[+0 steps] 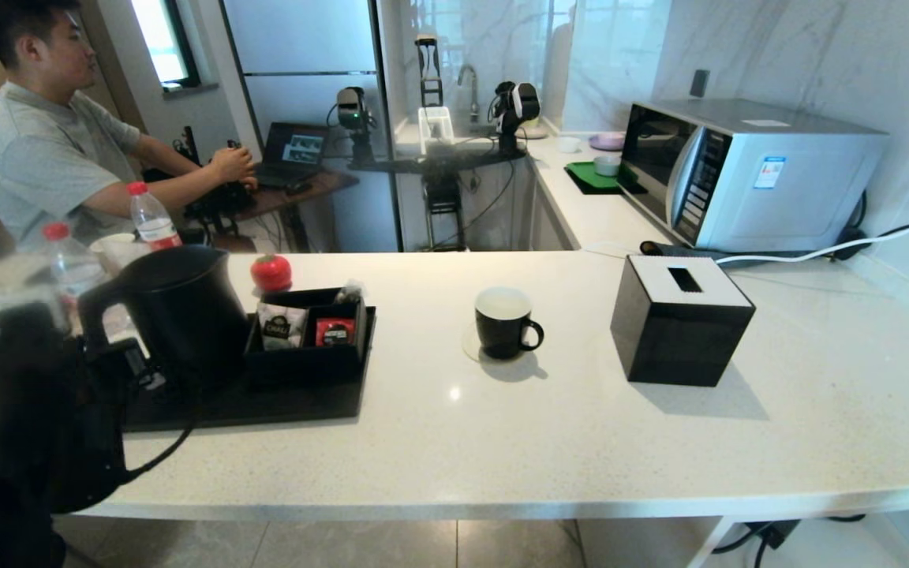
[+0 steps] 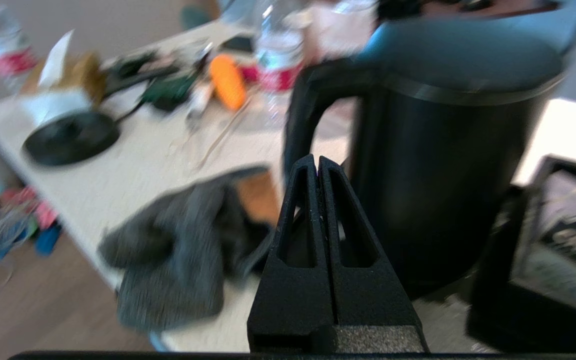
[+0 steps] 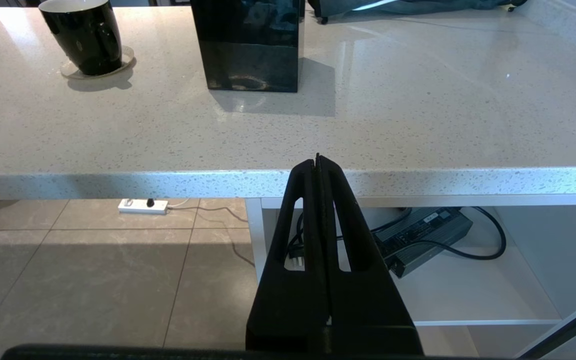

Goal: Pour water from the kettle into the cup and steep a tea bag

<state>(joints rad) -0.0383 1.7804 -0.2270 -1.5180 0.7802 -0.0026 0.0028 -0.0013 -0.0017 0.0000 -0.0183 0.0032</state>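
Observation:
The matte black kettle [image 1: 180,309] stands on a black tray [image 1: 265,406] at the counter's left. In the left wrist view the kettle [image 2: 448,165] stands right of centre, its loop handle [image 2: 302,110] facing my left gripper [image 2: 317,162]. That gripper is shut with nothing in it, tips just short of the handle. The black cup [image 1: 503,322], white inside, sits on a coaster at mid-counter; it also shows as the cup [image 3: 86,37] in the right wrist view. My right gripper [image 3: 318,160] is shut and empty, near the counter's front edge. A small pale pouch [image 1: 349,291], possibly the tea bag, peeks from the organiser's back corner.
A black organiser [image 1: 308,335] on the tray holds a white sachet [image 1: 281,326] and a red sachet [image 1: 334,332]. A black tissue box [image 1: 679,319] stands right of the cup, a microwave [image 1: 746,170] behind it. A person sits at far left beside water bottles [image 1: 151,217].

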